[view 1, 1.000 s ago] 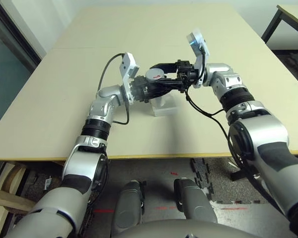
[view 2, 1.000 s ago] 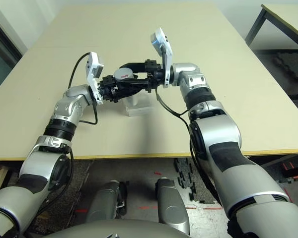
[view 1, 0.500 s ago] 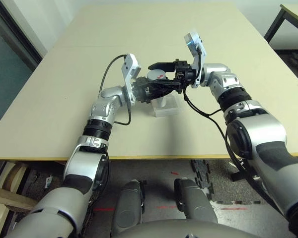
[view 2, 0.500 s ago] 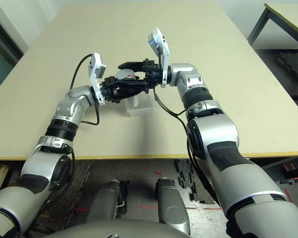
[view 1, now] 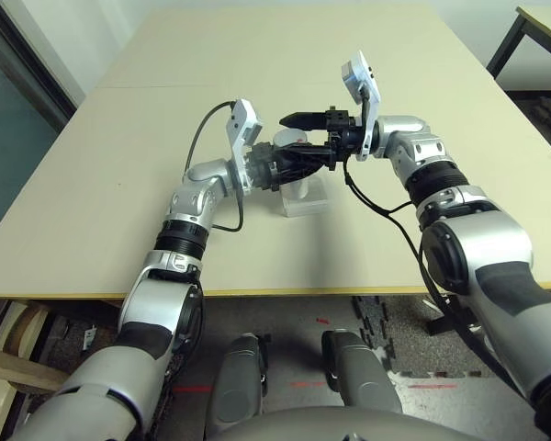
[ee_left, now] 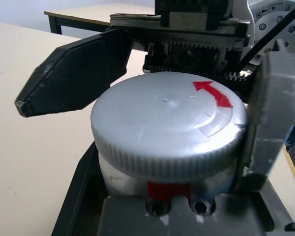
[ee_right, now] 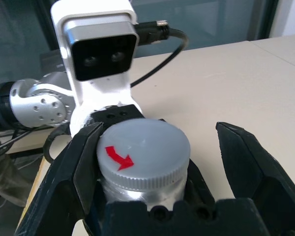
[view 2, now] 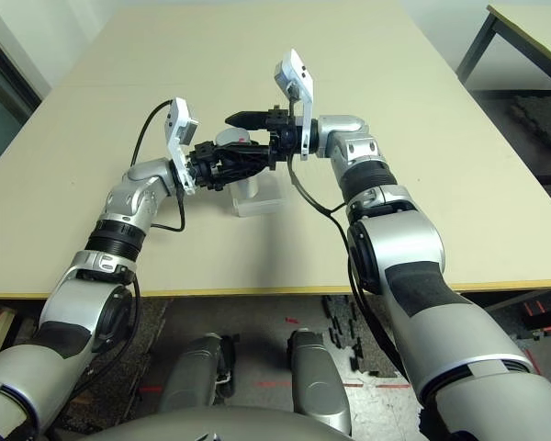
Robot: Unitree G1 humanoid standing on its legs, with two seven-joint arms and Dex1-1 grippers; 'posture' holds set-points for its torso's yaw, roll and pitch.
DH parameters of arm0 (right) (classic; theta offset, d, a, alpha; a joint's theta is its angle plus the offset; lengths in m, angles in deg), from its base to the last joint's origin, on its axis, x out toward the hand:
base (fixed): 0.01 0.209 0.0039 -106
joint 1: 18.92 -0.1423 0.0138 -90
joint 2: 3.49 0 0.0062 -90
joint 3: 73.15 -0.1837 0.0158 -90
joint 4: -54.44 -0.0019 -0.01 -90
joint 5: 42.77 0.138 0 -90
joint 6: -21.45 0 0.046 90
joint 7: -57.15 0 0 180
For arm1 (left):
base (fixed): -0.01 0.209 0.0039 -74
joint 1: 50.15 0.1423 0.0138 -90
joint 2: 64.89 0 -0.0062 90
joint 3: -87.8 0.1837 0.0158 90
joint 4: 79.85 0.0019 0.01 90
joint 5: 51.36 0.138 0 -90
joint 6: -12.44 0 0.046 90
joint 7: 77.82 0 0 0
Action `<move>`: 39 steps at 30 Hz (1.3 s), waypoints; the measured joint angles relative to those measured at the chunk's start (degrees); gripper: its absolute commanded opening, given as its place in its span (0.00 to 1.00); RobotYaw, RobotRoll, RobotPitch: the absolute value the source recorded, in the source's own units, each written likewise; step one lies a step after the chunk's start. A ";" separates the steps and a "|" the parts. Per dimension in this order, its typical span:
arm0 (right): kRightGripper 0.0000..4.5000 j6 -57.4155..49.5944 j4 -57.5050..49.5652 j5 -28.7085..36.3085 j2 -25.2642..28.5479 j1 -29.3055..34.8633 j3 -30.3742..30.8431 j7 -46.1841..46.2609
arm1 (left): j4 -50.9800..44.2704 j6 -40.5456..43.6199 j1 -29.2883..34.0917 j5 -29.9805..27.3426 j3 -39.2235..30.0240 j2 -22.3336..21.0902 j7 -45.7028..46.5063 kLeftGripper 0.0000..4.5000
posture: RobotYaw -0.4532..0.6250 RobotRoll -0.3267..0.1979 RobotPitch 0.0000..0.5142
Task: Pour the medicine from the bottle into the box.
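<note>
Above the middle of the broad, bare beige worktop (view 1: pixel 119 165), well clear of every edge, the left gripper (view 1: pixel 289 163) clamps the bottle (ee_left: pixel 137 184) in its jaws, the ribbed grey cap (ee_right: pixel 142 152) with its red arrow on top. The right gripper (ee_right: pixel 174 162) straddles that cap, jaws wide. Just below sits the clear square box (view 1: pixel 306 197).
</note>
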 measured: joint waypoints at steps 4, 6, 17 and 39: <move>1.00 0.31 0.19 -0.16 0.08 0.00 0.00 0.46 | 0.10 0.00 -0.08 0.03 0.01 -0.01 0.37 0.60 | 0.26 0.62 0.18; 1.00 0.57 0.48 -0.19 0.23 0.00 -0.01 0.48 | 0.15 0.00 -0.14 0.07 0.04 -0.02 0.46 0.60 | 0.25 0.62 0.18; 1.00 0.61 1.55 -0.08 2.11 -0.07 -0.87 -0.27 | 1.09 0.01 -0.89 0.13 0.07 -0.08 1.61 0.60 | 0.26 0.62 0.18; 1.00 -0.23 3.06 -0.85 8.62 0.55 -3.34 -0.64 | 2.23 -1.93 -1.23 0.10 -0.41 -0.62 0.82 0.60 | 0.25 0.62 0.17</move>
